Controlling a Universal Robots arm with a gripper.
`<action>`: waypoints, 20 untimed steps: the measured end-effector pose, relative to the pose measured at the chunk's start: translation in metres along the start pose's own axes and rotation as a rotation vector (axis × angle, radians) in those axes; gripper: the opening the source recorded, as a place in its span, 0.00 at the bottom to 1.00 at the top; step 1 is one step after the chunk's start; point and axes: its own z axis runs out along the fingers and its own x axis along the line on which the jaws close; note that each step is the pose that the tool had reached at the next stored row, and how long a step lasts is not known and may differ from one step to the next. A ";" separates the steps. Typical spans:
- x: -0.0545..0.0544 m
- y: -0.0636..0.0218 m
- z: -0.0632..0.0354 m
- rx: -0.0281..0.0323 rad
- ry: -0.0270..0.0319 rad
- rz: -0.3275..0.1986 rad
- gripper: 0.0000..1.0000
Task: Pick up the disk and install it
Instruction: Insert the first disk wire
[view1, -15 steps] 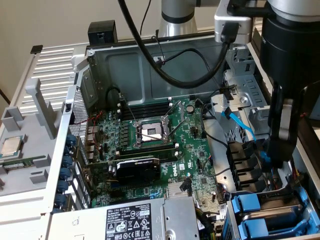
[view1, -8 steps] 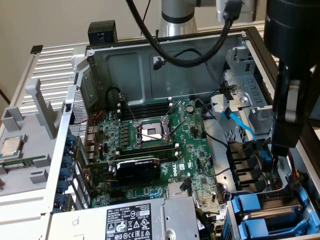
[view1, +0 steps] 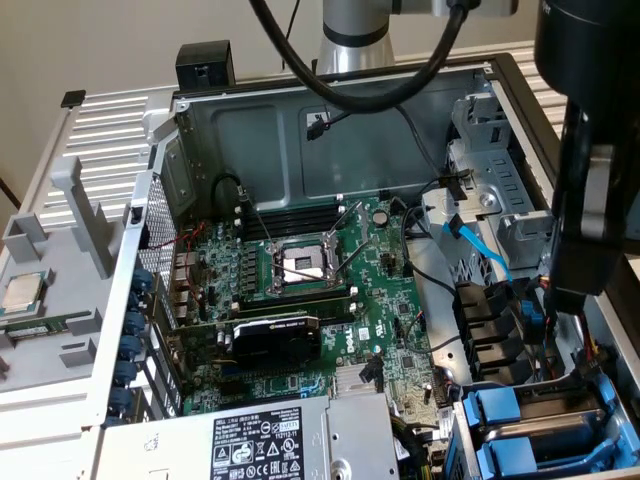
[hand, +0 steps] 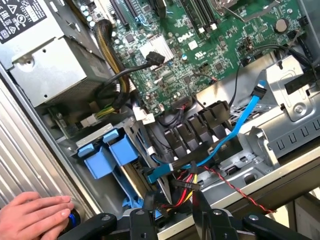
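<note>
My gripper (hand: 174, 201) hangs over the near right corner, by the exterior view's right, of an open computer case (view1: 300, 120). My two black fingers (hand: 150, 205) stand apart with nothing between them, only red and yellow wires (hand: 186, 181) lying farther down. The wrist view gives what the other camera misses: a person's hand (hand: 32, 216) lies flat on the ribbed metal beside the case, its fingertips on a small dark blue object I cannot identify. It also shows the disk's blue carrier fronts (hand: 107, 155) side by side in the drive cage, close beyond my fingertips. Silver metal sits behind them. A light blue data cable (hand: 240, 125) runs over black brackets just beside them. The exterior view shows my dark arm (view1: 590, 180) against the case's right wall. It takes in the whole green motherboard (view1: 300, 290), with its open processor socket (view1: 300, 265), a black graphics card (view1: 275, 340) and the labelled power supply (view1: 260, 440) at the near edge. On that view's left, a silver processor chip (view1: 25, 292) rests in a grey fixture (view1: 80, 210). The case lies on a pale ribbed metal table (view1: 110, 130), with a plain beige wall (view1: 100, 45) behind.
</note>
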 end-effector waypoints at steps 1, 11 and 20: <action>0.002 -0.0007 -0.0018 -0.0001 -0.0001 0.000 0.43; 0.024 -0.0151 -0.0185 -0.0066 -0.0112 0.002 0.43; 0.030 -0.0232 -0.0290 -0.0217 -0.0218 0.000 0.43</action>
